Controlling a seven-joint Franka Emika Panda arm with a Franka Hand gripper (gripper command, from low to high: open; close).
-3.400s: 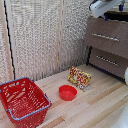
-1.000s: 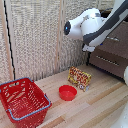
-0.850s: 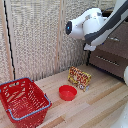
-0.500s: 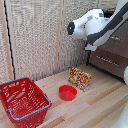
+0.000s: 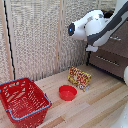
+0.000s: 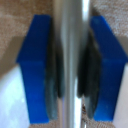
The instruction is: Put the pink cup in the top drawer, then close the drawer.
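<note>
The pinch receptors (image 6: 70, 65) are pressed onto a smooth silver bar handle (image 6: 69, 30), which runs straight between the two blocky blue fingertips (image 6: 35, 65); their dark, rough-looking pads touch the metal on both sides. Behind the handle the wrist view shows a brown, faintly grained surface, blurred by closeness.

From where I stand, the glossy white-and-grey arm (image 5: 95, 27) reaches in from the exterior view's upper right, its rounded joints held up against the storage unit (image 5: 112, 57), a dark brown wooden cabinet with horizontal silver handles on its drawer fronts. The gripper itself is hidden behind the arm here, but it holds the top drawer. I see no pink recepticle in either view.

On the pale plank table (image 5: 100, 107) a crinkly patterned snack bag (image 5: 79, 78) stands near the cabinet, a low round red bowl (image 5: 67, 92) just beside it. Well apart, at the exterior view's left, sits a red plastic basket (image 5: 22, 100) with a blue rim. A woven reed screen (image 5: 35, 35) backs everything.
</note>
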